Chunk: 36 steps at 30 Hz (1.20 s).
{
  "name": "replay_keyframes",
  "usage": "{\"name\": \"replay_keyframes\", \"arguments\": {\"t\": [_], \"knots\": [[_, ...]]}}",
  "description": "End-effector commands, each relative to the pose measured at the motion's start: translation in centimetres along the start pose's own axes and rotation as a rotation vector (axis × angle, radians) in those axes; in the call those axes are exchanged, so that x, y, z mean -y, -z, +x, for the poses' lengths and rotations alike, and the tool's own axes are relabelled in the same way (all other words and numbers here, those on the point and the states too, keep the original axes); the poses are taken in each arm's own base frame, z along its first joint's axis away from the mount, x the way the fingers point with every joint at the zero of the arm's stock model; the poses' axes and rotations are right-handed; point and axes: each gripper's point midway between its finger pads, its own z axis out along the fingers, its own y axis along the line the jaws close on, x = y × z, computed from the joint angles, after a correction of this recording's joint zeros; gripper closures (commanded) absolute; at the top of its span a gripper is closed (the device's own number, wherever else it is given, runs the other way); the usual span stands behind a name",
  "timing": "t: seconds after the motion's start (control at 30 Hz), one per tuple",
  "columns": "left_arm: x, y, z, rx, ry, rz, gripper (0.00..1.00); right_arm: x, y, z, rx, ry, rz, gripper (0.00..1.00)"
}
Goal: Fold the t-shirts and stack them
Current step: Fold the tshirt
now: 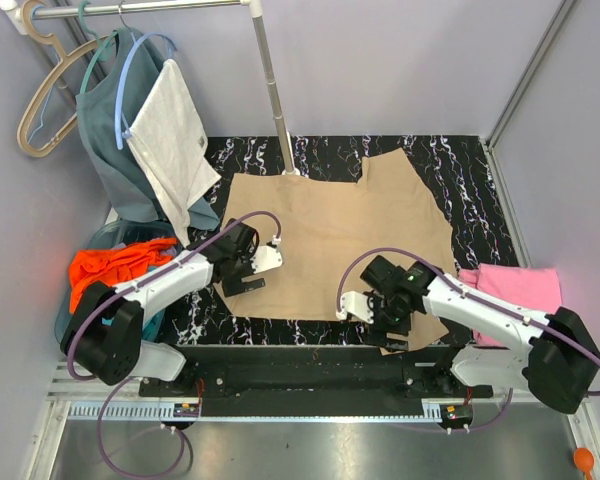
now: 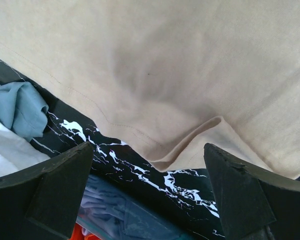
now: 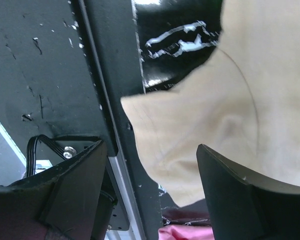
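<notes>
The left claw (image 2: 147, 152) and right claw (image 3: 151, 149) both gape wide, empty, above near corners of the flat tan cloth t-shirt (image 1: 330, 240). Under the right one, cloth overhangs the black marbled counter (image 1: 460, 160); closing there risks striking its edge or pinching a single layer.

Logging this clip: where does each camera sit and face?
Top external: overhead at the near side, looking down at the table; left arm and right arm show.
Left wrist: on the left arm, facing the hem of the tan t-shirt; open left pincer shows.
Right wrist: on the right arm, facing the shirt's near corner; open right pincer shows.
Shared: all three see the tan t-shirt.
</notes>
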Motion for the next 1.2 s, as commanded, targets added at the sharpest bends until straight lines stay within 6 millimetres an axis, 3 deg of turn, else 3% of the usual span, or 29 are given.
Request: {"name": "replay_keyframes", "arguments": {"t": [0.0, 0.27, 0.43, 0.8, 0.93, 1.17], "knots": [[-1.6, -0.2, -0.7, 0.005, -0.005, -0.052, 0.01, 0.1, -1.4, -0.5, -0.03, 0.029, 0.023, 0.22], [-2.3, 0.0, -0.6, -0.01, 0.0, -0.078, 0.01, 0.4, -3.1, -0.8, -0.038, 0.037, 0.018, 0.3], [-2.4, 0.0, -0.3, -0.019, 0.008, -0.091, 0.01, 0.8, -3.9, -1.0, -0.044, 0.032, 0.024, 0.47], [-2.5, 0.8, 0.3, -0.023, -0.006, -0.118, 0.01, 0.7, -3.9, -1.5, -0.046, 0.009, 0.008, 0.46], [-2.8, 1.2, 0.4, -0.024, -0.005, -0.127, 0.01, 0.1, -4.7, -1.5, -0.083, -0.008, -0.035, 0.55], [-2.8, 1.6, 0.7, -0.025, -0.013, -0.139, 0.01, 0.0, -5.1, -2.0, -0.1, -0.018, -0.052, 0.61]]}}
